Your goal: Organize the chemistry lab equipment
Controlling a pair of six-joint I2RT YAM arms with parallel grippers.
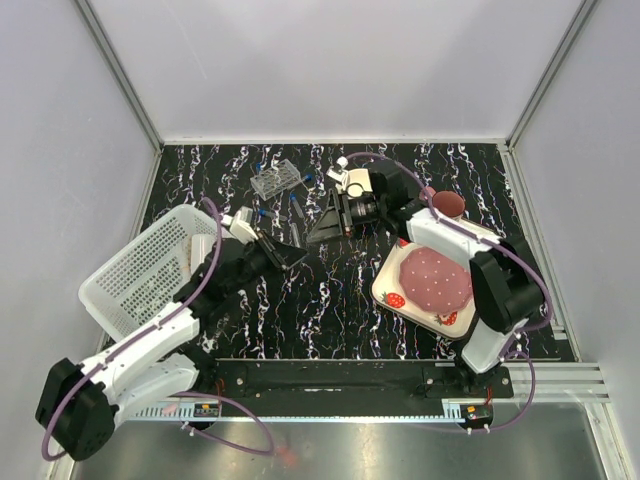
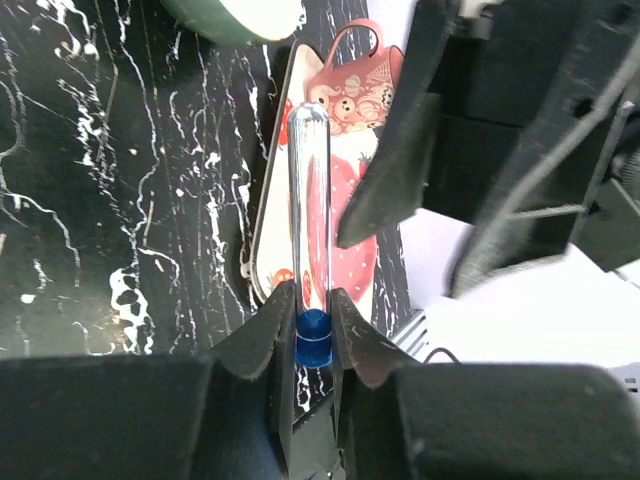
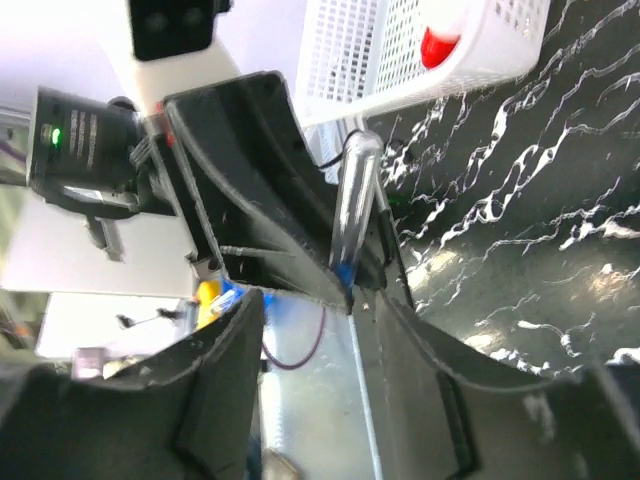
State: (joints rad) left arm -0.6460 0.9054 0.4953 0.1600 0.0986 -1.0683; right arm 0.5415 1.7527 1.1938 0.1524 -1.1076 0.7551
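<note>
My left pincer [image 2: 310, 312] was clenched on the blue-capped tube [image 2: 309, 200] at its cap, aloft just right of the white basket [image 1: 150, 265], leaving the clear body free, I judged, for racking; my right pincer [image 3: 320, 300] stood released astride it

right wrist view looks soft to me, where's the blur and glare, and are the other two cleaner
right wrist: soft throughout, worst on the right pincer near the lens, white basket washed out; left wrist: thin blue-capped tube crisp, a glare streak down its glass, bright background at right blown out; top external: sharp, evenly lit, only faint shadows
</note>
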